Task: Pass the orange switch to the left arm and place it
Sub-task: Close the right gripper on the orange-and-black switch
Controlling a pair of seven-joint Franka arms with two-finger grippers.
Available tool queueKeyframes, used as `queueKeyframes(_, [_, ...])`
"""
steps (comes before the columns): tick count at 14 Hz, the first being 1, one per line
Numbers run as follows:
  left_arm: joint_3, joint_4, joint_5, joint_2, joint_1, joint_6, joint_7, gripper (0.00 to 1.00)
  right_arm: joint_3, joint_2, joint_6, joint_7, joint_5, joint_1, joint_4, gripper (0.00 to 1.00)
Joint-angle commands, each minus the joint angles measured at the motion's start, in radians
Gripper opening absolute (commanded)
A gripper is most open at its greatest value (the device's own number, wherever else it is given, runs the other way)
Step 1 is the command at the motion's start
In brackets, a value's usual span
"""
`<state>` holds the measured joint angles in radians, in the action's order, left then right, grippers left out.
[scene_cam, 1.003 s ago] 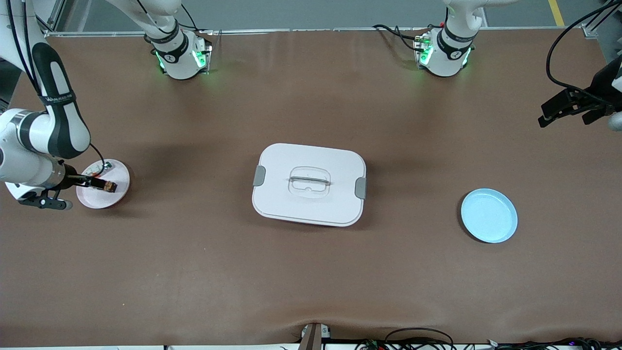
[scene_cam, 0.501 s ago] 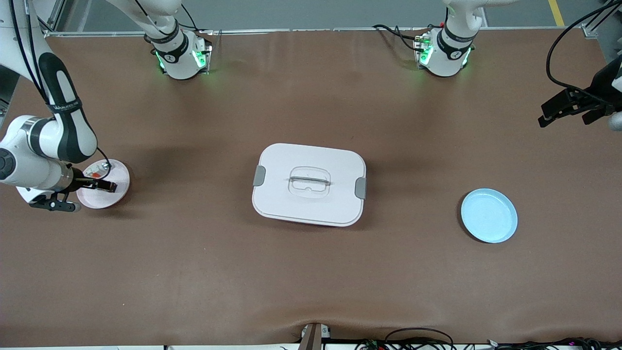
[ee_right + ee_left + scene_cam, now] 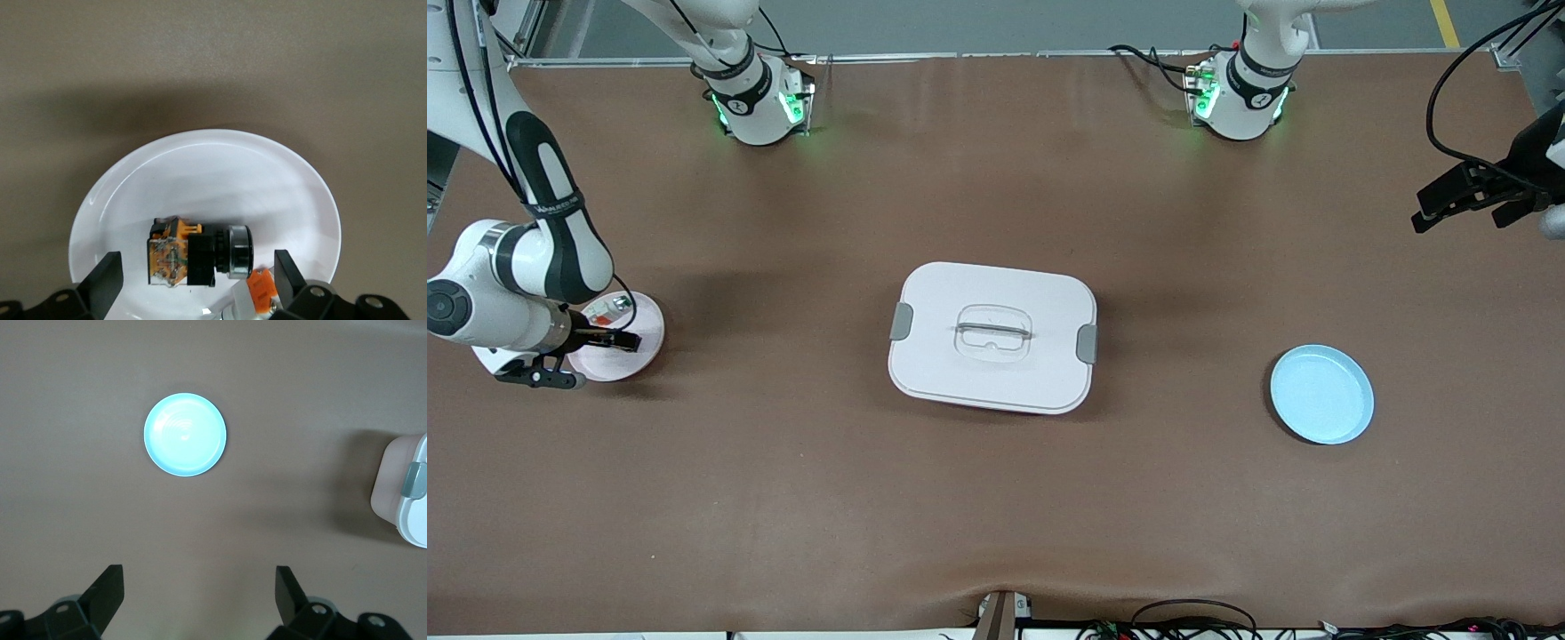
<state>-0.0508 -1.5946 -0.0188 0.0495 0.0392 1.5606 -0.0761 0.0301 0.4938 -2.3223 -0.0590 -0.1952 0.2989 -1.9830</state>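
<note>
The orange switch [image 3: 200, 257], black and orange with a round dark end, lies on a small white plate [image 3: 200, 167] at the right arm's end of the table. My right gripper [image 3: 198, 280] is open and low over the plate, with one finger on each side of the switch and neither touching it. In the front view the right gripper [image 3: 615, 340] covers the switch on that plate [image 3: 647, 329]. The box [image 3: 1040, 298] stands shut in the middle of the table. My left gripper [image 3: 1467, 209] waits open and empty, high over the left arm's end of the table [image 3: 200, 593].
A whitish small part [image 3: 609, 309] with green and red bits lies on the white plate beside the switch, also in the right wrist view [image 3: 257, 292]. A light blue plate [image 3: 1321, 394] sits toward the left arm's end, also in the left wrist view [image 3: 185, 435].
My right gripper has come down over the white plate and now covers the switch in the front view. The left arm has not moved.
</note>
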Motion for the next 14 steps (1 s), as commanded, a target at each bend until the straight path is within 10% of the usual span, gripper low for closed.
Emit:
queueKeyframes(1, [-0.003, 0.019, -0.013, -0.008, 0.002, -0.02, 0.013, 1.0, -0.016, 0.031, -0.012, -0.007, -0.02, 0.048, 0.016, 1.0])
queueKeyframes(14, [-0.003, 0.021, -0.05, -0.005, 0.004, -0.022, 0.005, 1.0, -0.018, 0.055, -0.017, -0.007, -0.015, 0.049, 0.018, 1.0])
